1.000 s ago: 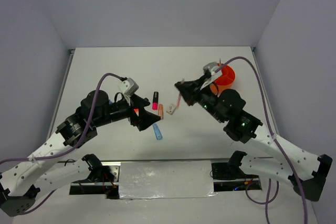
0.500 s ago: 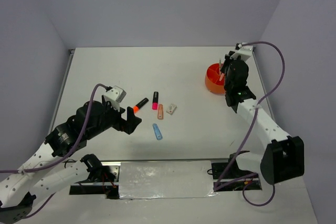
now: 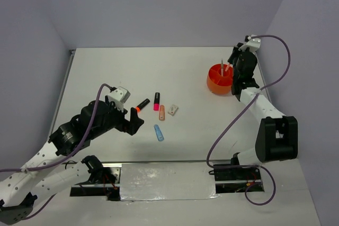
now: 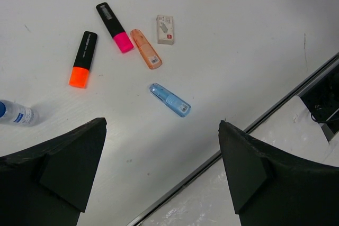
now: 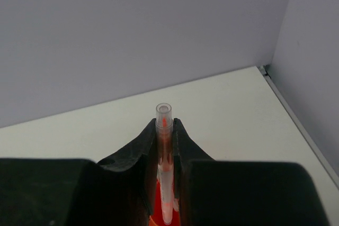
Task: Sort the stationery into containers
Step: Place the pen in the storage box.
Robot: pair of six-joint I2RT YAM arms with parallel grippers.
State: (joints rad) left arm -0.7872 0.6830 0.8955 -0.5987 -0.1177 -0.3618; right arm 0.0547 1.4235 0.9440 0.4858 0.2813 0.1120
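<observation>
1. We see our left gripper (image 4: 161,152) drawn back since a second ago, jaws wide and empty, near the light-blue strip (image 4: 169,99).
2. Our right gripper (image 5: 164,136) pinches a thin pen (image 5: 164,112) upright over the orange tub (image 3: 214,84), toward the worktop's far-right corner.

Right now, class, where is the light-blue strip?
In the top view the light-blue strip lies left of centre, on the near side of the peach bar and right of the open left gripper.
</observation>
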